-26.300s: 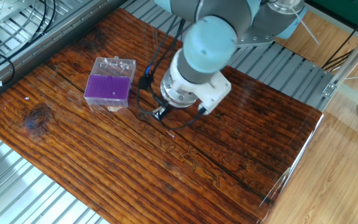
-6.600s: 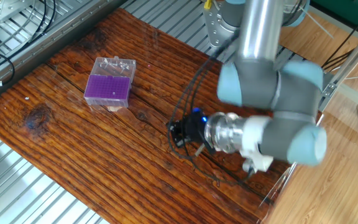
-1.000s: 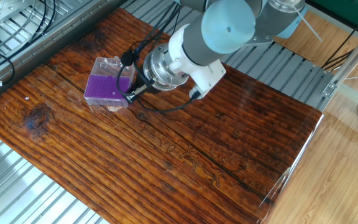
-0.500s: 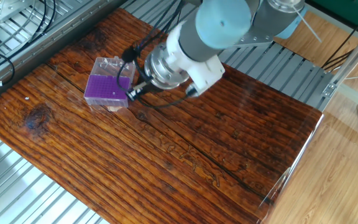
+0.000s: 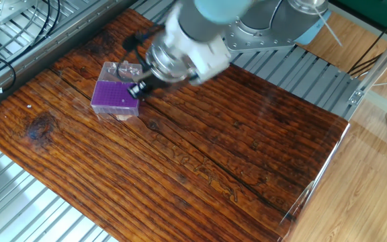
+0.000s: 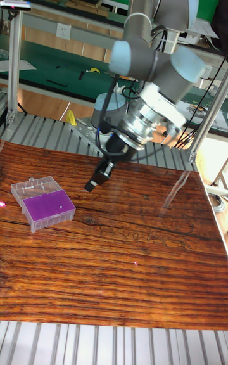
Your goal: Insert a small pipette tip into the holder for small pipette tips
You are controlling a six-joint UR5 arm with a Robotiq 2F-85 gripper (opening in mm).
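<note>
Here, in the fixed view, the arm reaches in from the far edge of the desk (image 5: 247,154), its wrist blurred and tilted down toward the far-left corner. The hand (image 5: 134,89) is a small dark shape at the end of that wrist, lying over the right edge of the holder for small pipette tips (image 5: 116,95). Whether it touches the holder cannot be told from this angle. The holder sits on the desk near the far-left corner, purple plate facing up, with its clear lid (image 5: 123,70) folded open behind it.

In the tall fixed view, the arm bends down from above, the wrist slanting down and to the left. The hand (image 6: 95,182) hangs in the air, clearly above the desk (image 6: 126,263) and apart from the holder (image 6: 47,206), which rests near the left edge. The fingers look close together, but whether they are clenched or pinch a tip cannot be told.
</note>
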